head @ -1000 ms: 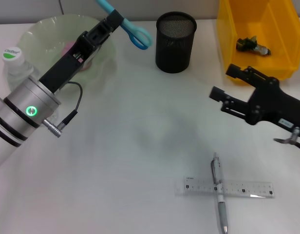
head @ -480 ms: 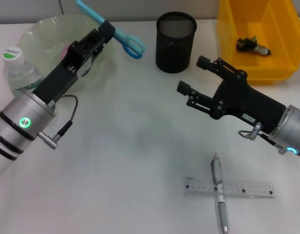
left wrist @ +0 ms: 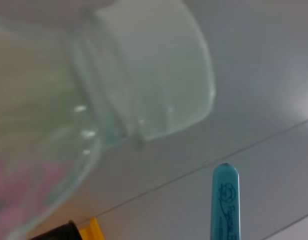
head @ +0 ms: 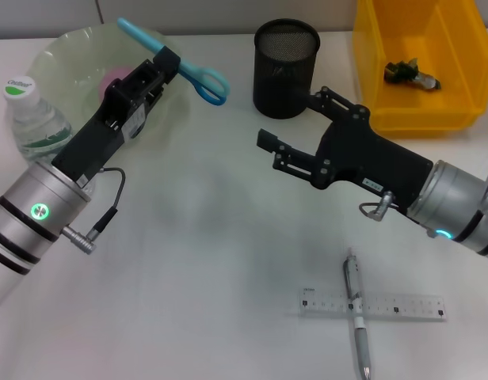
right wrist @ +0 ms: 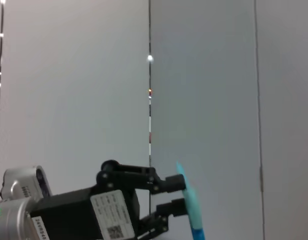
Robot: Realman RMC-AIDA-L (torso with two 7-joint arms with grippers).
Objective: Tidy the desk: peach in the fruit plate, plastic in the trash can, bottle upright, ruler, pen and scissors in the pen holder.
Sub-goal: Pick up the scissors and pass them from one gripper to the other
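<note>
My left gripper [head: 168, 62] is shut on the blue scissors [head: 206, 80] and holds them in the air over the near right rim of the green fruit plate [head: 62, 46], left of the black mesh pen holder [head: 285, 67]. The scissors' tip shows in the left wrist view [left wrist: 225, 200]. My right gripper [head: 290, 117] is open and empty just in front of the pen holder, pointing left. The right wrist view shows the left gripper [right wrist: 169, 196] with the scissors [right wrist: 191, 212]. A pink peach [head: 112, 80] lies in the plate. The pen [head: 356, 317] lies across the clear ruler [head: 398, 306] at front right.
A capped water bottle [head: 28, 119] stands upright at the left, beside the plate. The yellow bin [head: 466, 71] at back right holds a dark crumpled piece [head: 410, 74]. Bare white desk lies between the arms.
My right arm has swung left from the bin side to just in front of the pen holder. My left gripper has drawn the scissors a little left and down.
</note>
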